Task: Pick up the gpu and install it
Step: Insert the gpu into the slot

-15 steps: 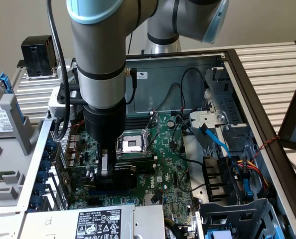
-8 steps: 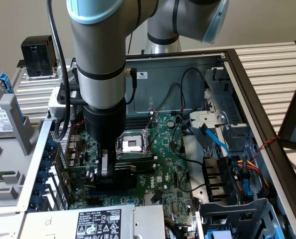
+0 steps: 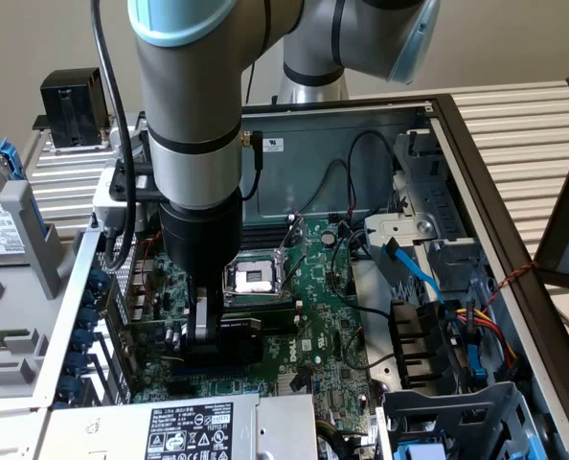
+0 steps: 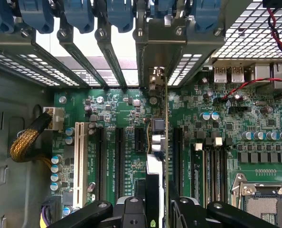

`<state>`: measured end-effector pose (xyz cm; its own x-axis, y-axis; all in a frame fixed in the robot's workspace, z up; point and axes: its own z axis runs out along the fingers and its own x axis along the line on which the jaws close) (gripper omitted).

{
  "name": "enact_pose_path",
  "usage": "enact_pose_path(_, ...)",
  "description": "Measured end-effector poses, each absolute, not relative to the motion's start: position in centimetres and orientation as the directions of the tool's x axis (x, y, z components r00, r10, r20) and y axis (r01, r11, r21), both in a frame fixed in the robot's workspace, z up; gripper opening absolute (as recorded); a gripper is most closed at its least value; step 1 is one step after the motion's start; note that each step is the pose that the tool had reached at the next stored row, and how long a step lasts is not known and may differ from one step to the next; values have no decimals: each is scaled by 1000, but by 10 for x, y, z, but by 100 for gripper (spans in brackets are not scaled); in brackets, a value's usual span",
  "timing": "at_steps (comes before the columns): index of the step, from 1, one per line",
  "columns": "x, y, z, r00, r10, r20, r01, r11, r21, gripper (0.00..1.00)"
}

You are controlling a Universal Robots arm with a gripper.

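A computer-assembly test bench: opened PC case [image 3: 476, 125] on slatted metal table [image 3: 524, 105].

Green motherboard [image 4: 131, 118], black slots, one white slot [image 4: 79, 159]. Blue latches [image 4: 79, 14] above the motherboard's edge. Gold braided cable [image 4: 24, 142] beside it. Red-black twisted wire [image 4: 245, 85] over it. Grey arm [image 3: 189, 96], light-blue ring.

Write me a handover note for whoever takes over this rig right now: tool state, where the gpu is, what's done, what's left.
Tool: shut on the gpu, low inside the open PC case.
Gpu: held on edge over the expansion slots of the motherboard; in the wrist view its board runs toward the rear slot bracket.
Done: pickup, carry into the case, lining up with a slot.
Left: can't tell whether it is fully seated; release not yet done.
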<state>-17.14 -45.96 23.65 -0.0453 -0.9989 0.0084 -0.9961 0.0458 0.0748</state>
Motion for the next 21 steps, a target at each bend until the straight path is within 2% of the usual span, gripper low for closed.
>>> enact_pose_path(21, -173, -460, 233, -44, -999, 8, -996, 45, 75, 28)
